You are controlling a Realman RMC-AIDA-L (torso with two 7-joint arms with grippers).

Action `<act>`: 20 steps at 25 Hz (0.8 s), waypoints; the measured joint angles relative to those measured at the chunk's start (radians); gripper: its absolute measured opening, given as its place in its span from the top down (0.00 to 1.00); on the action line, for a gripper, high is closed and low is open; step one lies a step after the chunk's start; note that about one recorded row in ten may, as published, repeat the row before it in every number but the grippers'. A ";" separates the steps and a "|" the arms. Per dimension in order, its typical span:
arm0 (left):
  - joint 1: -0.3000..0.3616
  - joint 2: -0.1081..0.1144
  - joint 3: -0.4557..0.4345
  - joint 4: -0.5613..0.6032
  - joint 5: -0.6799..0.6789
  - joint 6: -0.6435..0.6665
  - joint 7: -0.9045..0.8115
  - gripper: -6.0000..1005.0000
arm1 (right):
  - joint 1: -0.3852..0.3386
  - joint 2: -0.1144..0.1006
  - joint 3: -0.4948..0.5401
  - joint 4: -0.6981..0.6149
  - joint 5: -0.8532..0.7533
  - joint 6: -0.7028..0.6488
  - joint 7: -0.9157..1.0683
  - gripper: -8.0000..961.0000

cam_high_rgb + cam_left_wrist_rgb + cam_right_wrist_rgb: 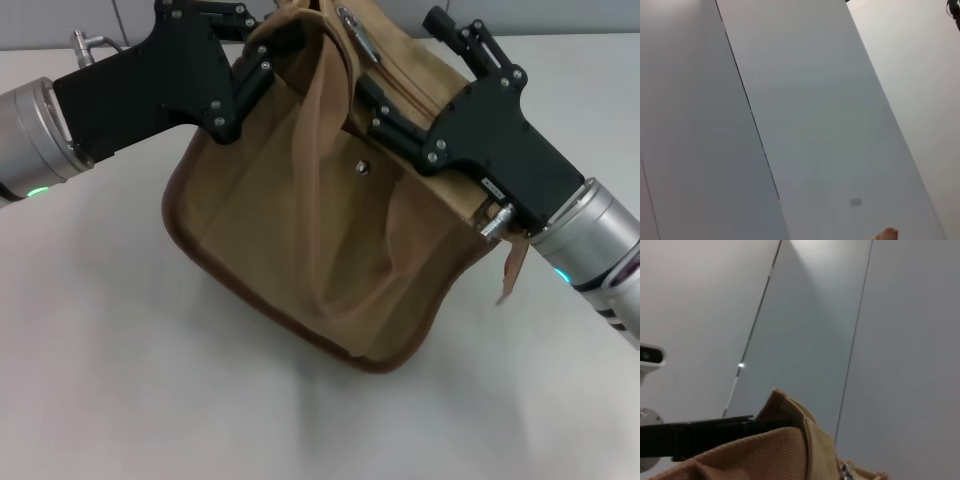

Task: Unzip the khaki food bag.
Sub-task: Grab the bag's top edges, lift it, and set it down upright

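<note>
The khaki food bag (300, 230) stands tilted on the white table, front pocket with its metal snap (363, 168) towards me, one wide handle hanging down the front. Its silver zipper pull (355, 32) lies on top near the far edge. My left gripper (258, 62) is shut on the bag's top left corner. My right gripper (383, 112) is open at the bag's top rim at the right, just below the zipper line. The right wrist view shows the bag's tan fabric (770, 447) and a bit of silver zipper metal (844, 470). The left wrist view shows only a tan scrap (885, 234).
The white table (120, 380) spreads around the bag. A tan strap end (513, 268) hangs beside my right wrist. Grey wall panels (805, 115) fill both wrist views. A black bar (695, 437) crosses the right wrist view behind the fabric.
</note>
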 joint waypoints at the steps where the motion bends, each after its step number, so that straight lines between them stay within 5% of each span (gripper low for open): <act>1: 0.001 0.000 0.002 0.000 -0.003 0.000 0.000 0.95 | 0.000 0.000 0.008 0.006 0.000 0.001 -0.008 0.13; 20: -0.002 0.002 0.004 0.000 -0.005 0.003 0.001 0.94 | -0.024 0.000 0.073 0.019 -0.026 -0.008 -0.124 0.13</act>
